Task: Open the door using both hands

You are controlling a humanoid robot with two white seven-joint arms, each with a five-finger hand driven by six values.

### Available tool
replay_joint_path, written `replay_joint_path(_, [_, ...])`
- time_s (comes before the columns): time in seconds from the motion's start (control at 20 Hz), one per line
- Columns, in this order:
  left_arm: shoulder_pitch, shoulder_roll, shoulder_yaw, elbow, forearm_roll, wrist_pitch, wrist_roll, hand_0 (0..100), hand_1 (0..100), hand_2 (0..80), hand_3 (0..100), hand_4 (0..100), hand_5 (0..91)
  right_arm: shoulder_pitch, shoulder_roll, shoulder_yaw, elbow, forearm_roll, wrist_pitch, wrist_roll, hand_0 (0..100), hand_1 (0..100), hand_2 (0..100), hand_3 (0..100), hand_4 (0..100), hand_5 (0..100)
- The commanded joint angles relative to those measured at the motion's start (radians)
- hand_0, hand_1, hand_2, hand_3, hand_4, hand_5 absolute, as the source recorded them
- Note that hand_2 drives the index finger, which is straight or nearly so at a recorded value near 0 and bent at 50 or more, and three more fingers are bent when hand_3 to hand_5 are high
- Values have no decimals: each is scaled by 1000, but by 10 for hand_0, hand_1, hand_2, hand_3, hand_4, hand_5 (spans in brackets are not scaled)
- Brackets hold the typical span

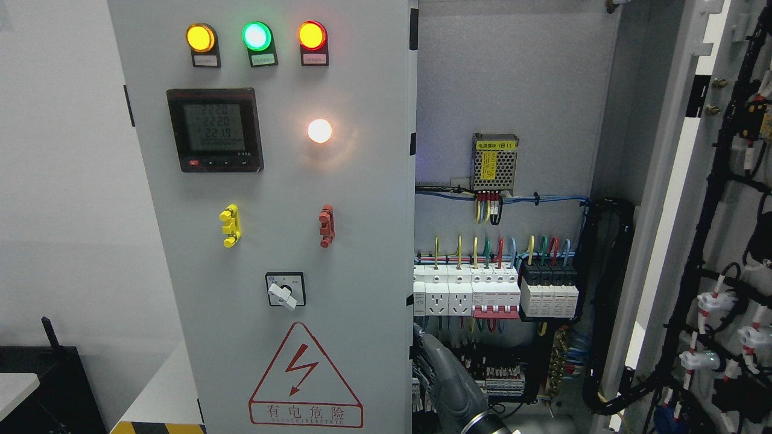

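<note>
One grey robot arm [449, 386], its hand's state impossible to tell, risked snagging wires beside the closed grey steel cabinet door [271, 241].

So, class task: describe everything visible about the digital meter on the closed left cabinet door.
The digital meter is a square black unit set flush in the grey left door, below the amber, green and red lamps. Its lit greenish screen shows rows of digits; small buttons, one red, line its bottom edge. Nothing touches it.
</note>
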Motion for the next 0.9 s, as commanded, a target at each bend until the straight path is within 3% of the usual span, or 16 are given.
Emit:
replay_joint_path(0.0, [23, 0, 0, 9, 0, -1, 1, 0, 0, 0, 0, 0, 0, -5, 0, -5, 25, -7, -1, 7, 383, 0, 0, 0, 0, 0])
replay_joint_path(0.2, [23, -1, 0, 9, 0, -1, 1, 0, 0, 0, 0, 0, 0, -7, 0, -8, 27, -7, -3, 54, 383, 0, 0, 0, 0, 0])
replay_joint_path(0.85, [23, 0, 0, 9, -1, -1, 1, 0, 0, 0, 0, 0, 0, -7, 0, -14, 27, -10, -4, 56, 383, 0, 0, 0, 0, 0])
